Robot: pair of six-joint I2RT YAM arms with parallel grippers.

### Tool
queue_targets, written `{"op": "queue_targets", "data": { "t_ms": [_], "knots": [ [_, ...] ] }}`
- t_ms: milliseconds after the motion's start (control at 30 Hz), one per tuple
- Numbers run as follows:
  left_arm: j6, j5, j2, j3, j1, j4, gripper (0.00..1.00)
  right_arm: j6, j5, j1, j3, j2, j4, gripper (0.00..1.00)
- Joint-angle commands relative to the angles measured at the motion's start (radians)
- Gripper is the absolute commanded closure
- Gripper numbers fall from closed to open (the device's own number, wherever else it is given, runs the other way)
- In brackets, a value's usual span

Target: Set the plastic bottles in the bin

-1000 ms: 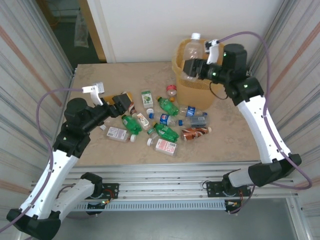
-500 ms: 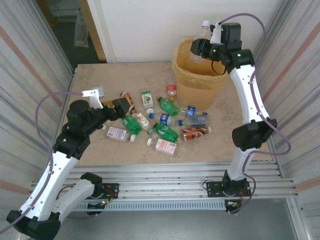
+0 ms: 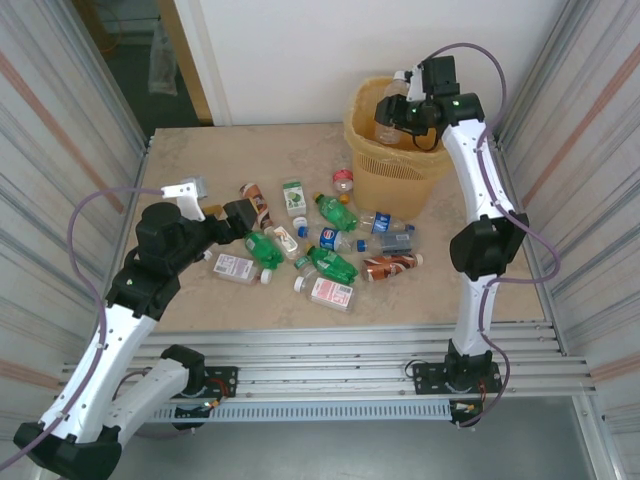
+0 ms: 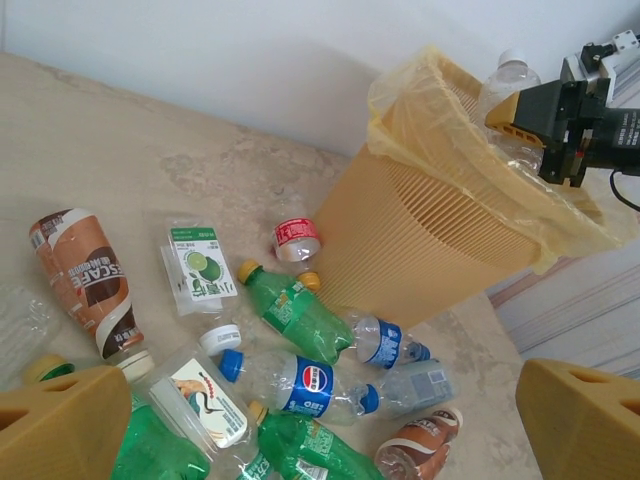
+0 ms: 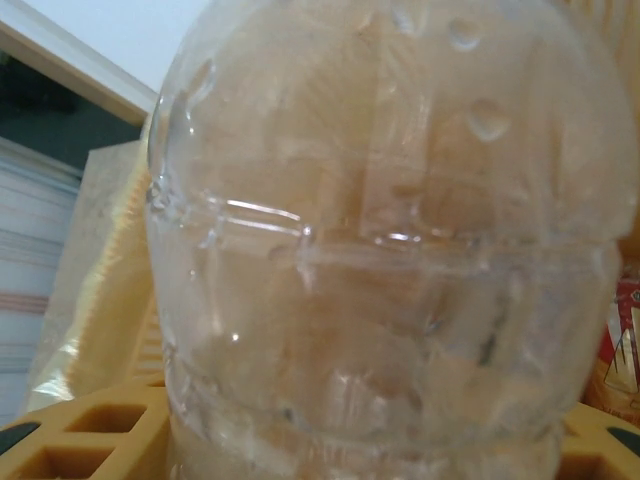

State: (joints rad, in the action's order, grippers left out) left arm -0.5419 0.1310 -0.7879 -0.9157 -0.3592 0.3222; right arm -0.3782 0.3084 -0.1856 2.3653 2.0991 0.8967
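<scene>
Beige tabletop (image 3: 200, 160) carries loose bottles (image 3: 333, 263). We see right pincer (image 3: 404, 112) pinching clear bottle (image 3: 387, 118) above bin (image 3: 400, 185); left pincer (image 3: 243, 215) spread. We judge it empty, light, crushable, slick: grip mid-body, gently.

The overhead view looks down on the table (image 3: 200, 170) and bin (image 3: 400, 185). The left wrist sees that bin obliquely. The right wrist hugs a bottle (image 5: 390, 250).
</scene>
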Motion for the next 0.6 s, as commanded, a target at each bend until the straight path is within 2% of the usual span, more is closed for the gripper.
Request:
{"op": "queue_targets", "data": {
  "t_ms": [0,333,567],
  "knots": [
    [0.028,-0.025,-0.006,0.008,0.007,0.008,0.01,0.044,0.012,-0.008,0.037,0.015,0.045,0.49],
    [0.030,-0.047,-0.016,0.020,0.007,0.026,0.01,0.064,0.013,-0.013,0.038,0.039,0.051,0.29],
    [0.019,-0.070,-0.020,0.019,0.008,0.051,0.01,0.064,0.027,-0.003,0.052,0.023,0.036,0.25]
  ]
}}
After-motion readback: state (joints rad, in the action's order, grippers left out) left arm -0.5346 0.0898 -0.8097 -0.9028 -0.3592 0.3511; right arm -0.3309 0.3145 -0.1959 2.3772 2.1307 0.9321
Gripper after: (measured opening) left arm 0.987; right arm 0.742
